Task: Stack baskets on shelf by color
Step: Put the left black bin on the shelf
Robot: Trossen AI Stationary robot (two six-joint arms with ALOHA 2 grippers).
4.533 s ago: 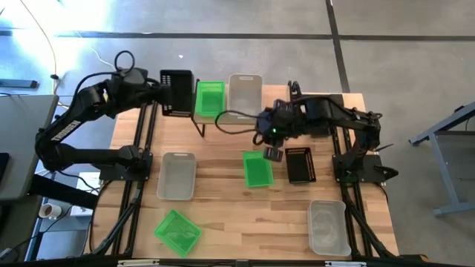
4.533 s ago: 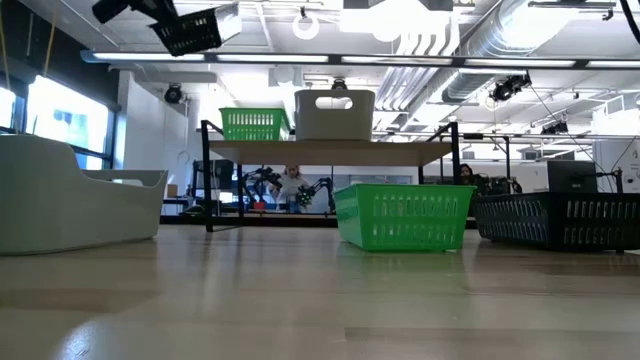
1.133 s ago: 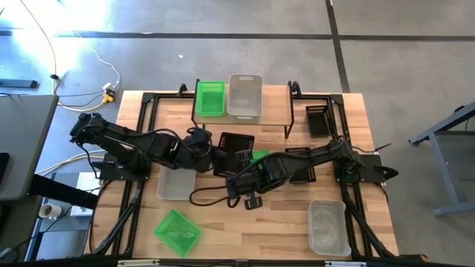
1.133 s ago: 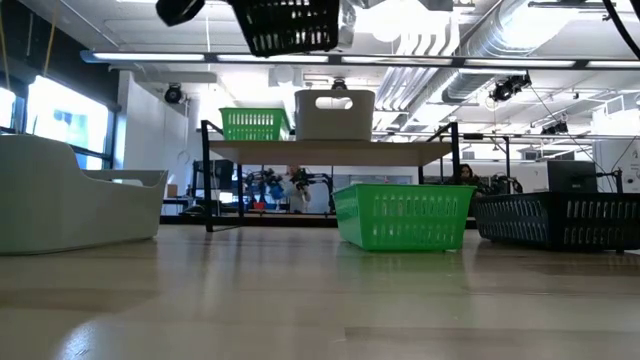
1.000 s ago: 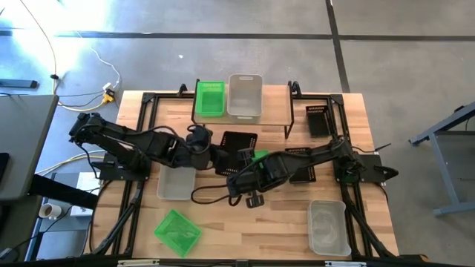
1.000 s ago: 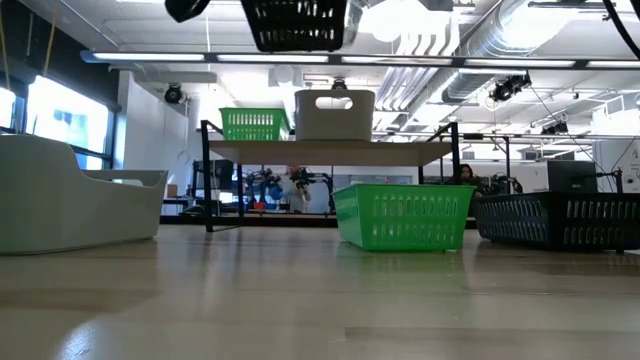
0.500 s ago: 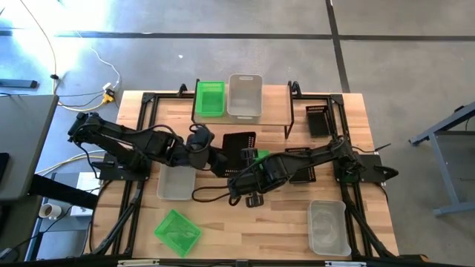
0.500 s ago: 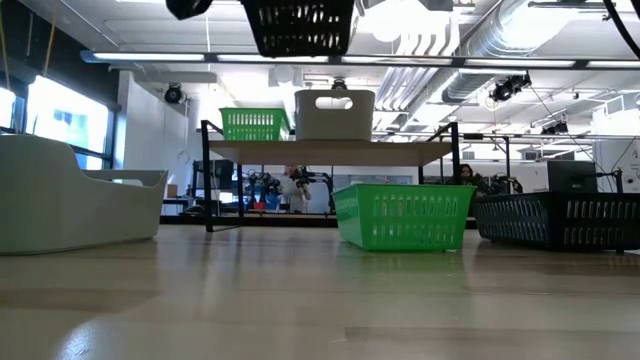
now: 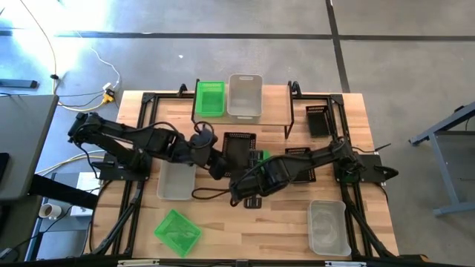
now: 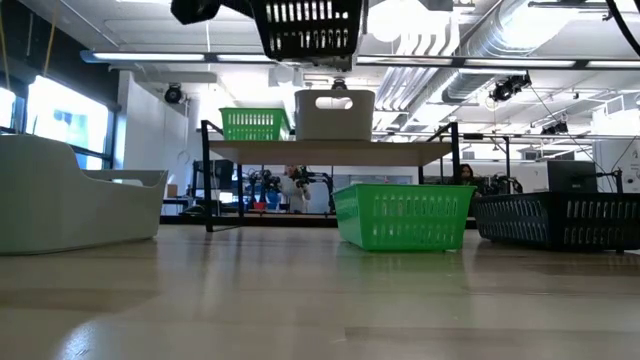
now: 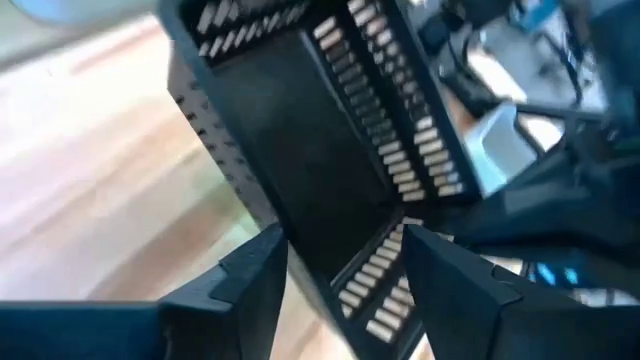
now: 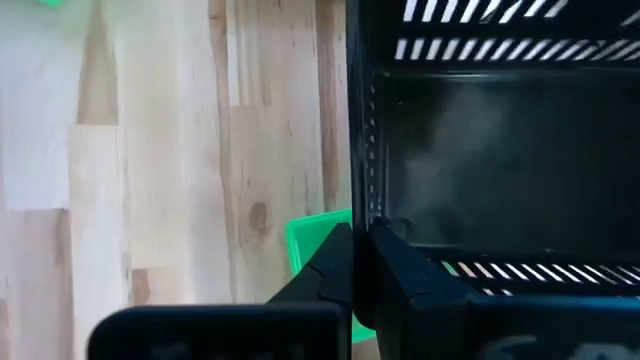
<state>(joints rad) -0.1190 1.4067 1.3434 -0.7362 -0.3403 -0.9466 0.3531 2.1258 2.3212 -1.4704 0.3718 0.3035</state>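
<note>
Black basket (image 9: 239, 148): held in the air over the desk (image 9: 223, 215) middle, above a green basket (image 10: 403, 216).
Right fingers (image 12: 372, 240): clenched on its rim.
Left fingers (image 11: 248, 275): released, straddling its wall.
Risk: one-sided hold may tip or slip short of the shelf (image 10: 330, 152).

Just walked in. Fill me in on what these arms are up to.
The two arms are passing a black basket between them in mid-air, above the table's middle. The right gripper is shut on the basket's rim, while the left gripper stands open around its near end. A green basket and a whitish basket already sit on the shelf; other baskets lie on the table.
</note>
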